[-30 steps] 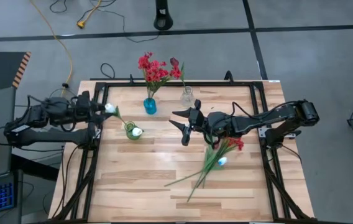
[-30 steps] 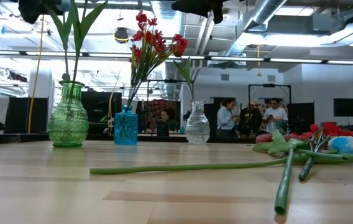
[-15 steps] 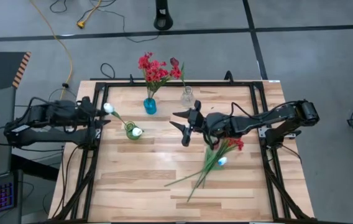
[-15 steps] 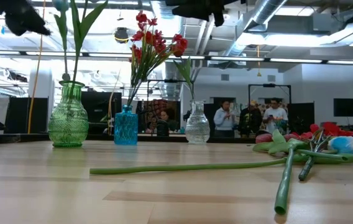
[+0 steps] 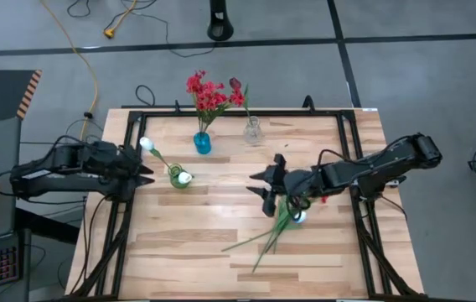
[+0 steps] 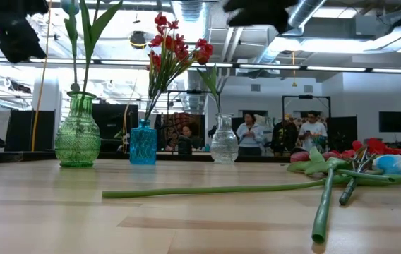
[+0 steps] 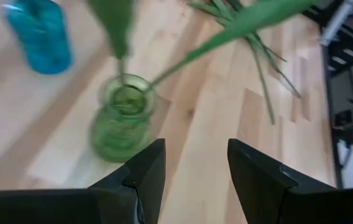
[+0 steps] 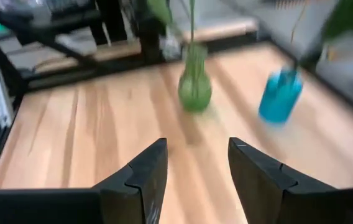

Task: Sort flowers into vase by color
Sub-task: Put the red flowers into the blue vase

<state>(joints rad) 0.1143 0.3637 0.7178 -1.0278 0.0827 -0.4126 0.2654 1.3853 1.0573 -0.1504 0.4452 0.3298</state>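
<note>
Since the left end effector (image 5: 143, 174) has backed away released, the white tulip (image 5: 147, 145) stands in the green vase (image 5: 178, 176). Right end effector (image 5: 266, 191), released, has probably dropped toward the loose flowers (image 5: 292, 211) on the desk (image 5: 188, 243).

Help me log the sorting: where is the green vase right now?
In the high view the green vase stands left of centre on the table, just right of the left gripper, with the blue vase up and right.

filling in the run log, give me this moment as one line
left gripper: open, empty, beside green vase | right gripper: open, empty, above loose flowers | blue vase: red flowers | clear vase: maroon tulip
</note>
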